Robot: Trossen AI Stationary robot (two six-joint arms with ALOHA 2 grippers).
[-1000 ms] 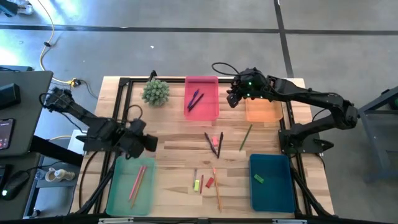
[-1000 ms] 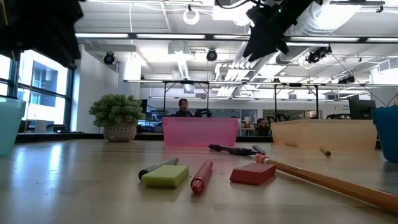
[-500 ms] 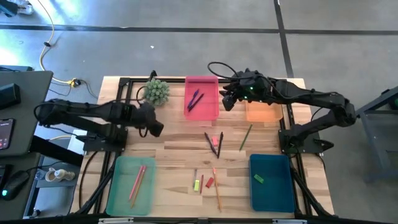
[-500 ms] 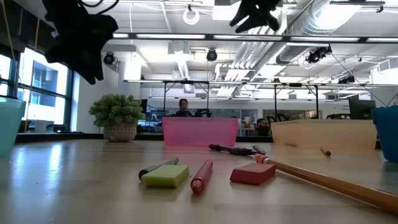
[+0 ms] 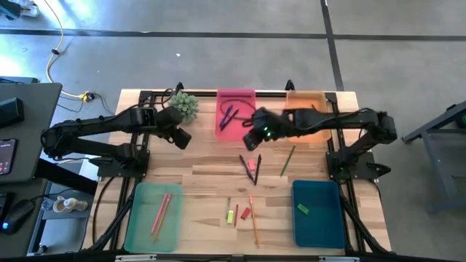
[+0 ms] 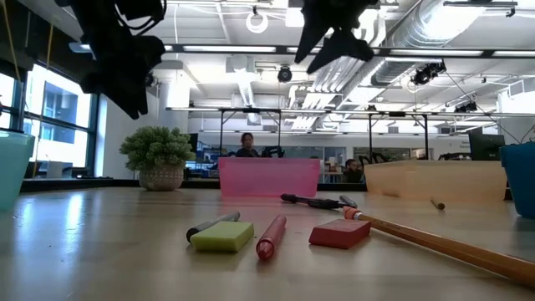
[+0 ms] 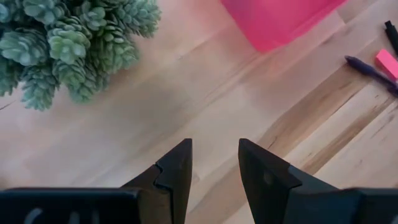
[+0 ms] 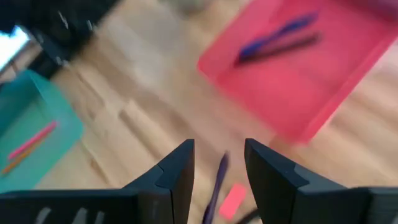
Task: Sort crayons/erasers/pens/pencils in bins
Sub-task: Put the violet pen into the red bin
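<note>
My left gripper [image 5: 180, 137] [image 7: 214, 146] hangs open and empty over bare table, just near-side of a potted plant [image 5: 183, 106]. My right gripper [image 5: 250, 140] [image 8: 219, 147] hangs open and empty above the pink bin's [image 5: 245, 129] near right corner. That bin holds two pens [image 5: 228, 116] [image 8: 277, 38]. More pens [image 5: 252, 168] and a pink eraser [image 5: 251, 164] lie on the table below the right gripper. The pale green bin [image 5: 138, 225] holds pencils [image 5: 161, 212]. The dark blue bin [image 5: 320, 225] holds a green eraser [image 5: 302, 209]. A green pencil [image 5: 287, 160] lies mid-table.
The orange bin [image 5: 309, 129] sits far right, partly under my right arm. Near the front edge lie a yellow-green eraser [image 6: 222, 237], a red eraser [image 6: 338, 233], a red stick [image 6: 271, 237] and a long orange pencil [image 6: 451, 245]. A black frame [image 5: 143, 102] borders the table.
My left gripper has swung from the pale green bin's far end toward the table's far edge, rolling as it went, and now hangs beside the plant. My right gripper has moved from the orange bin leftward and nearer, to the pink bin's near corner. Both have stayed open.
</note>
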